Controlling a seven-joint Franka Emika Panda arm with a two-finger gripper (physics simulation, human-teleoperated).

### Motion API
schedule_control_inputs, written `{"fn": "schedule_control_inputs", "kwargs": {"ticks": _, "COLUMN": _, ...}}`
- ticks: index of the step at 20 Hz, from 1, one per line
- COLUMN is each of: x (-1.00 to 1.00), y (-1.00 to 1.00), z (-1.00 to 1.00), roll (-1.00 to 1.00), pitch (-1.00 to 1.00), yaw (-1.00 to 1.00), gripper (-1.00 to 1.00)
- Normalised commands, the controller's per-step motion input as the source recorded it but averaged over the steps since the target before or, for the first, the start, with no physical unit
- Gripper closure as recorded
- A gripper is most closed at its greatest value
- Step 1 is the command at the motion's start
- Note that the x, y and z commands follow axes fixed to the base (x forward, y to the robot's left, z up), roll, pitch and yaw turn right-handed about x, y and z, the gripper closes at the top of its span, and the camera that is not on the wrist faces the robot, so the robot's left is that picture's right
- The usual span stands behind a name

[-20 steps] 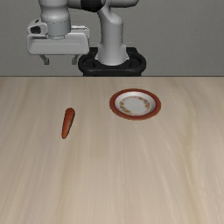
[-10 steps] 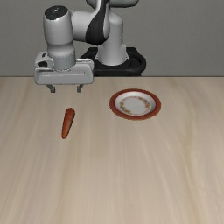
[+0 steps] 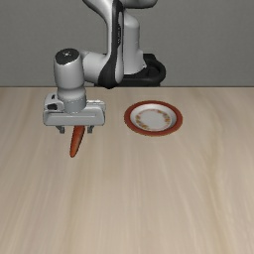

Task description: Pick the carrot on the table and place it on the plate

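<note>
Jaws apart astride carrot (image 3: 74,147), tip frontward

**One raised view, facing the arm (image 3: 114,35)**
We look down at a slant from in front of the table (image 3: 198,198), at middle range. Its wood top fills the lower two thirds of our frame, the base (image 3: 149,69) sits at top centre against a grey wall (image 3: 218,40), and the plate (image 3: 154,118) lies just off centre, toward the exterior view's right. The arm's upper links run past our frame's top edge.
</note>
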Motion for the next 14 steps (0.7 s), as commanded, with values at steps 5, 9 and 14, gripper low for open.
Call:
{"fn": "schedule_control_inputs", "kwargs": {"ticks": 5, "x": 0.0, "y": 0.0, "z": -0.4, "roll": 0.0, "pitch": 0.0, "yaw": 0.0, "gripper": 1.0}}
{"fn": "schedule_control_inputs", "kwargs": {"ticks": 9, "x": 0.0, "y": 0.0, "z": 0.0, "roll": 0.0, "pitch": 0.0, "yaw": 0.0, "gripper": 1.0}}
{"fn": "schedule_control_inputs", "kwargs": {"ticks": 14, "x": 0.0, "y": 0.0, "z": 0.6, "roll": 0.0, "pitch": 0.0, "yaw": 0.0, "gripper": 1.0}}
